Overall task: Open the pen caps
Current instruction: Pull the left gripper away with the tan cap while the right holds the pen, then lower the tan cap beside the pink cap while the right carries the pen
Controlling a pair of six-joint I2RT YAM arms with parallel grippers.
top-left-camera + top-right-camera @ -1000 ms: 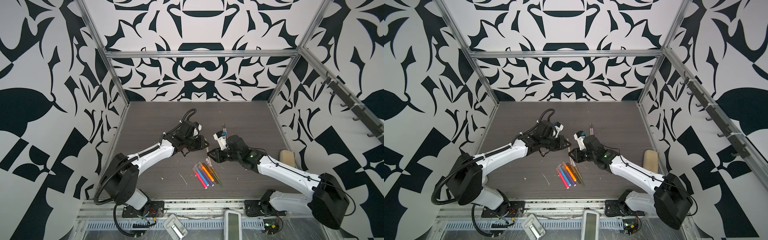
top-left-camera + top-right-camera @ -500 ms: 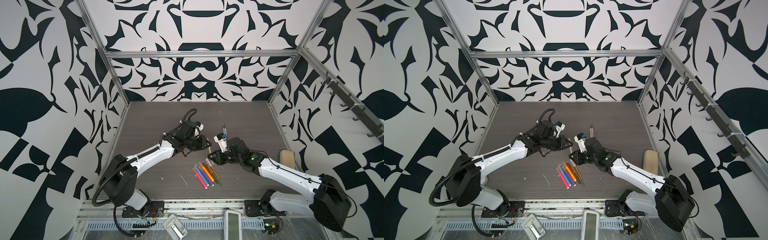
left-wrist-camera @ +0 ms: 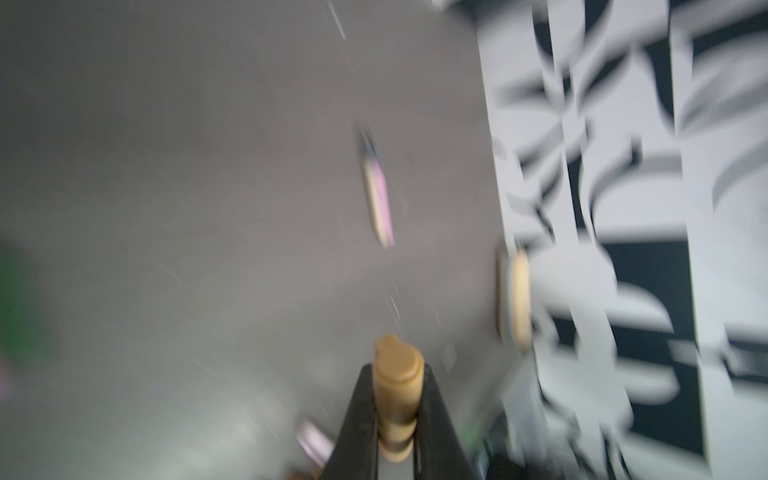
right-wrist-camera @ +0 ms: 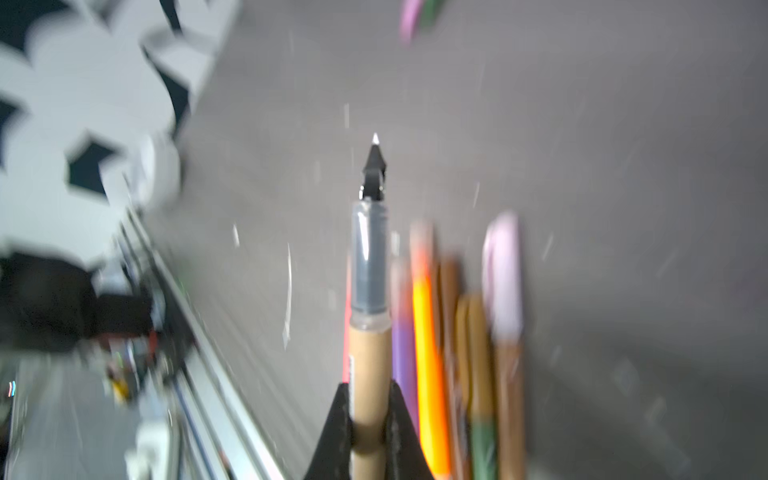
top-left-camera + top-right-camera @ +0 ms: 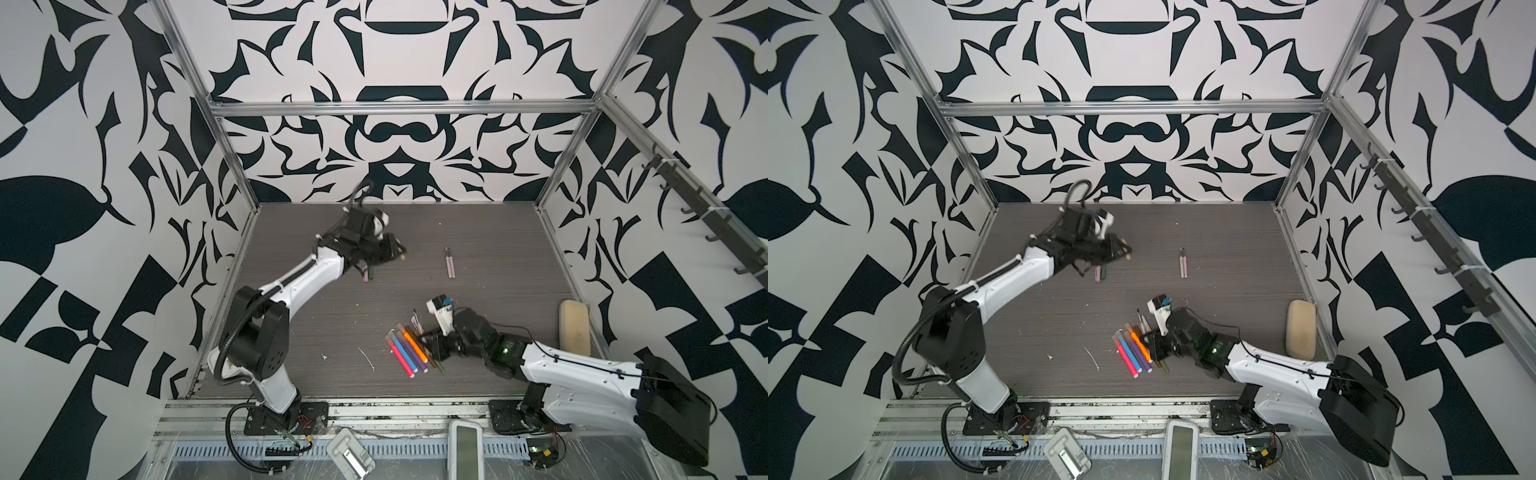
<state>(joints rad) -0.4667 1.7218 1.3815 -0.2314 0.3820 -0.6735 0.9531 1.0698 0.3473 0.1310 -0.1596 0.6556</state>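
Note:
My left gripper [image 3: 397, 384] is shut on a tan pen cap [image 3: 397, 365]; in both top views it hovers over the back left of the table [image 5: 397, 253] [image 5: 1123, 254]. My right gripper [image 4: 370, 401] is shut on a tan pen [image 4: 369, 353] whose clear section and black nib [image 4: 375, 160] are bare. It hangs low at the right side of a row of pens [image 5: 409, 349] [image 5: 1136, 351] lying near the front. A pink cap [image 5: 365, 275] and a green cap [image 5: 372, 273] lie below the left gripper. A tan and a pink pen [image 5: 449, 262] lie uncapped at the back.
A beige sponge [image 5: 574, 328] rests against the right wall. White scraps [image 5: 368, 358] dot the grey tabletop [image 5: 316, 316]. Patterned walls close in the left, back and right sides. The wrist views are blurred by motion.
The grippers, close together at mid-table before, have drawn apart. The left went back and left with the tan cap; the right came forward with the bare-nibbed tan pen to the row of pens.

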